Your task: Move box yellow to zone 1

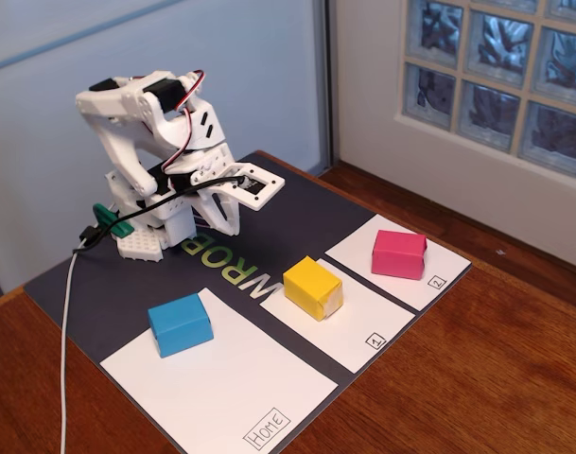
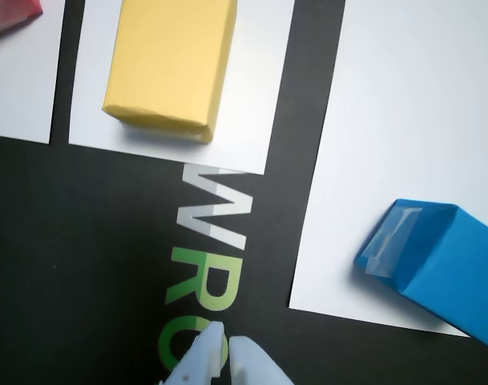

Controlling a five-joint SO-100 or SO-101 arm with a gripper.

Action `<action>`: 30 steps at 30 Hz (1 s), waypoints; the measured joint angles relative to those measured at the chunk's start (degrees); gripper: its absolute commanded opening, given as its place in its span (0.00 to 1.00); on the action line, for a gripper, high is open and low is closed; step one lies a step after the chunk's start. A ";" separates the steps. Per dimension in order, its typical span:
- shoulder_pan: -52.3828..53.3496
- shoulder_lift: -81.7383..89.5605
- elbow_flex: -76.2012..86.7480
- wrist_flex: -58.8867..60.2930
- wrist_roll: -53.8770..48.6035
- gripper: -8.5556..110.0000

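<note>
The yellow box (image 1: 313,288) stands on the white panel labelled "1", zone 1 (image 1: 358,317), near its far end. In the wrist view the yellow box (image 2: 171,66) lies at the top on that panel (image 2: 256,120). My white arm reaches out from the far left of the mat, with the gripper (image 1: 257,185) a short way from the box. At the bottom of the wrist view the gripper (image 2: 225,341) is shut with nothing between its fingertips, hovering over the green lettering on the dark mat.
A blue box (image 1: 181,324) sits on the large "Home" panel (image 1: 231,388), and a pink box (image 1: 398,253) on the panel labelled "2" (image 1: 437,274). The dark mat (image 1: 297,213) lies on a wooden table (image 1: 477,378). A white cable (image 1: 65,322) trails off the left.
</note>
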 measured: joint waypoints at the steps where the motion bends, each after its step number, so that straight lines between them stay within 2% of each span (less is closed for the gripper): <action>1: 0.26 1.05 0.88 0.00 0.00 0.07; 11: 5.36 22.94 16.79 6.33 -4.39 0.07; 17: 7.12 29.44 20.92 10.55 -4.75 0.07; 30: 10.63 36.39 31.11 10.20 -7.12 0.07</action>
